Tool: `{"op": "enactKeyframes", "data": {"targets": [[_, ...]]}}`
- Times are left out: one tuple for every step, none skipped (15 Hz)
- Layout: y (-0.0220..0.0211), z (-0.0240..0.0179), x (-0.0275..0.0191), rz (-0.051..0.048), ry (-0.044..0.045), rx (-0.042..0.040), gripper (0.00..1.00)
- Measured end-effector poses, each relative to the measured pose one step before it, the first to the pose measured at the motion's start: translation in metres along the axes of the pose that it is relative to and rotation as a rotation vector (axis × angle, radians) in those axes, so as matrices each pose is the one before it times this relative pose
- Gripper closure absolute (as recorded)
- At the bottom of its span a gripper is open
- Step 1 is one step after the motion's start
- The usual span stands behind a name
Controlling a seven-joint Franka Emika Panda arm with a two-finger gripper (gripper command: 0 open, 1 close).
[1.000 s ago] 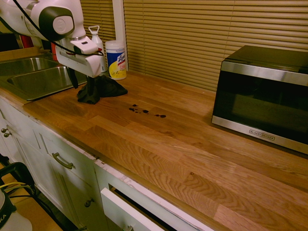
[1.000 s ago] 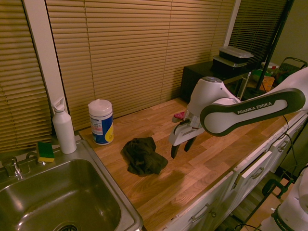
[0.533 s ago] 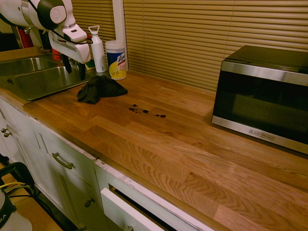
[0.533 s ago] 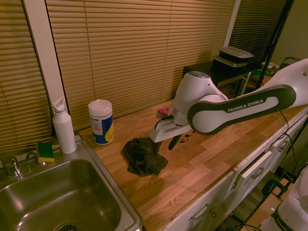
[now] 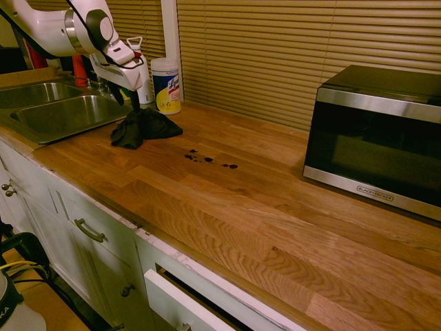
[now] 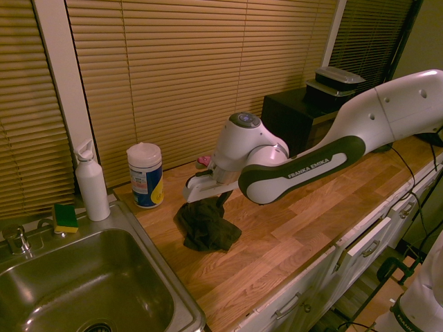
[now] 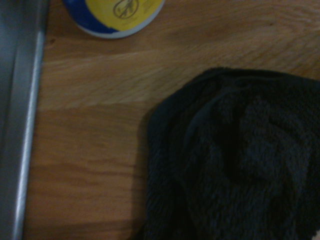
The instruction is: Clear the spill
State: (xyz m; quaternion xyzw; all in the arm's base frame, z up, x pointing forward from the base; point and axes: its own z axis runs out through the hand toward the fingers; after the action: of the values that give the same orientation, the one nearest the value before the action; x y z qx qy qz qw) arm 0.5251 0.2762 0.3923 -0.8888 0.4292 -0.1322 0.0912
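Along the wood-strip counter [image 5: 227,214], seeing the spill [image 5: 208,160] lying in dark, rounded blotches, nearer the back edge than the front, between rag [image 5: 148,129] and microwave [image 5: 375,145]. Finding the rag slumping in soft, fuzzy folds near the sink-side edge, probably waiting there for wiping. Noting the claw [image 5: 129,103] hovering open at the rag, likely lining up for a pinch of cloth. Beyond, seeing the smooth plastic tub [image 5: 166,86] standing upright by the back edge, perhaps keeping wipes handy beside the steel sink [image 5: 58,118].

The arm has smooth white rounded casings, a dark band lettered FRANKA EMIKA and black fingers [image 6: 224,200].
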Motion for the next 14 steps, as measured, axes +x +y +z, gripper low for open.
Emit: {"op": "enactKeyframes", "data": {"targets": [[-0.00302,0.01040,0.00411,0.00598,0.00182,-0.00673,0.00],[-0.00269,0.01070,0.00373,0.00539,-0.00085,-0.00796,0.00],[-0.00248,0.00949,0.00296,0.00565,-0.00323,-0.00843,0.00],[-0.00264,0.00847,0.00269,0.00489,-0.00214,-0.00763,1.00],[-0.00203,0.00653,0.00170,0.00255,-0.00118,-0.00579,1.00],[-0.00157,0.00443,0.00151,0.00321,-0.00077,-0.00437,1.00],[-0.00071,0.00275,0.00200,0.00605,-0.00183,-0.00551,1.00],[0.00027,0.00228,0.00135,0.00547,-0.00477,-0.01016,1.00],[0.00121,0.00250,0.00143,0.00551,-0.00501,-0.00929,1.00],[0.00075,0.00140,0.00129,0.00598,-0.00391,-0.00726,1.00],[0.00071,0.00103,0.00095,0.00253,-0.00351,-0.00478,1.00],[0.00024,0.00020,0.00074,0.00014,-0.00077,-0.00111,1.00],[0.00006,0.00006,0.00032,-0.00011,-0.00175,-0.00012,1.00],[0.00003,0.00002,0.00015,-0.00007,-0.00309,0.00001,1.00]]}}
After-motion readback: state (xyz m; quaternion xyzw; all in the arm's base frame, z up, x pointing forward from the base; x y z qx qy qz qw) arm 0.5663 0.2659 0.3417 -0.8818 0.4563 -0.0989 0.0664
